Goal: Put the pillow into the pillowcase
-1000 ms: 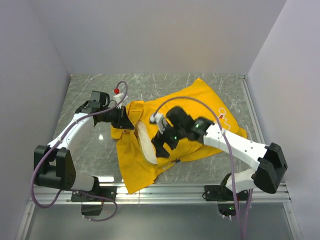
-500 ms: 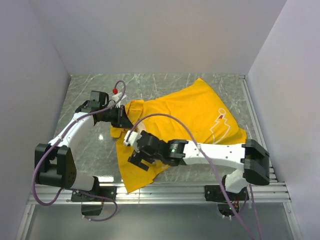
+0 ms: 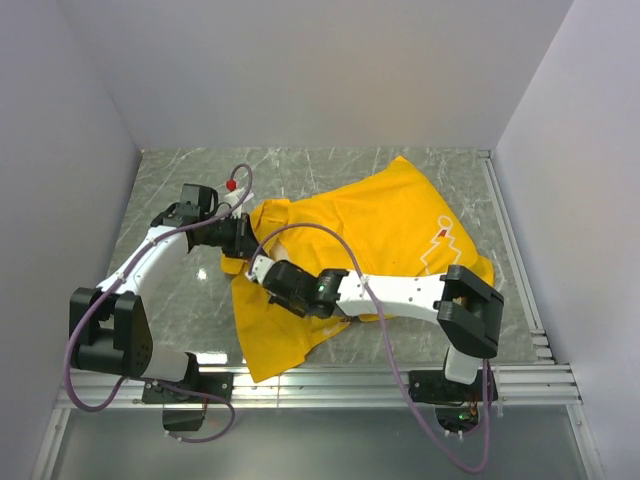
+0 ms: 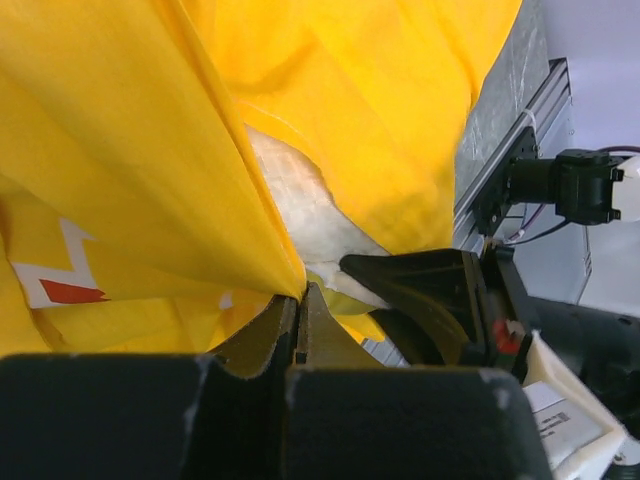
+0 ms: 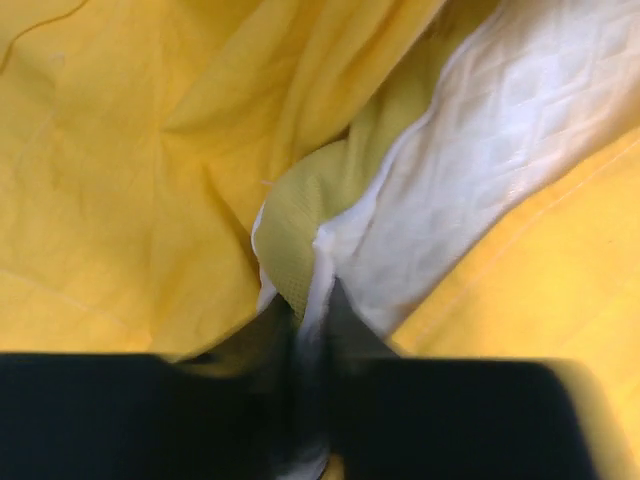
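Insertion step, and judged well along. Bright yellow printed fabric pillowcase [image 3: 400, 215] lying crumpled across the grey marbled desk [image 3: 330, 170]. Cream-white quilted flat pillow [image 5: 500, 140] mostly inside the case, seen only as a strip and one yellowish-edged corner at the mouth on the case's left end. From the overhead view, only a small cream strip of the pillow at the mouth, the rest hidden under cloth and the right arm.

Left hand [image 4: 300, 300] pressed together on a fold of the case's rim, holding the mouth up and open. Right hand [image 5: 315, 300] reaching across from the far side, pinching the pillow's exposed corner at its seam, just inside the opening; view there blurred, but fingers plainly closed on the corner.

Next, by judgement: drive that corner deeper toward the closed end while the rim stays lifted, then draw the loose yellow cloth over the last bare strip. Likely snags: bunching of the case beneath the pillow, or the rim slipping from the pinch.

Count: one pillow, one pillowcase, two arms, two hands.
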Available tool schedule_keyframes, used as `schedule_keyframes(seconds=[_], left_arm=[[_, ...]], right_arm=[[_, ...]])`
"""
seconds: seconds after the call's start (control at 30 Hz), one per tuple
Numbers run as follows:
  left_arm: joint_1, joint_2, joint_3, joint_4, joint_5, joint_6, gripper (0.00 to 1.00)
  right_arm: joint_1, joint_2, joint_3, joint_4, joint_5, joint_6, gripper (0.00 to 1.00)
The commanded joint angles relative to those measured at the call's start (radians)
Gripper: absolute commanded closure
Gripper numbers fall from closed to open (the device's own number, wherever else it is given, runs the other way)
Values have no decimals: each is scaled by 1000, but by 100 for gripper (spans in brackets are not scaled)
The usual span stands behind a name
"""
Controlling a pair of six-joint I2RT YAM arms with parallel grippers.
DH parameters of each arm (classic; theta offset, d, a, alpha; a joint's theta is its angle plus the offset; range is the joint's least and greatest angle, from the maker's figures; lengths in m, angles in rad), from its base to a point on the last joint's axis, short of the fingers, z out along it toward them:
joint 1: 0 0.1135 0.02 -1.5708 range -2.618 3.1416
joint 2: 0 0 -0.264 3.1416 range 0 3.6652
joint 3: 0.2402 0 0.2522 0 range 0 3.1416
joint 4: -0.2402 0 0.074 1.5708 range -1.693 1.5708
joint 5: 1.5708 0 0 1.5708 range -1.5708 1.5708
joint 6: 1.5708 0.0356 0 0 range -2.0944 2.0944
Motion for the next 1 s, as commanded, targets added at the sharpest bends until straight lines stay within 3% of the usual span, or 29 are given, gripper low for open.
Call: schedule_keyframes(seconds=[0.0, 0.13, 0.33, 0.47, 0.57, 0.87, 0.97], left_arm=[[4, -46, -16, -9, 68, 28, 100], [4, -41, -17, -45, 129, 59, 100], [4, -34, 12, -203, 279, 200, 100], [4, -23, 24, -303, 398, 219, 100], [1, -40, 53, -320, 470, 183, 100], [-5, -14, 253, -409, 643, 105, 100], [-4, 35, 360, -540, 678, 209, 100]], right_arm=[[-61, -74, 57, -81, -75, 27, 100], [-191, -95, 98, -60, -175, 136, 100], [-381, -101, 51, 202, -190, 428, 100], [-377, -48, 41, 329, -122, 544, 100], [-369, 84, 100, 304, -118, 629, 100], [-362, 365, 133, 285, -281, 882, 100], [-365, 400, 141, 265, -318, 911, 100]])
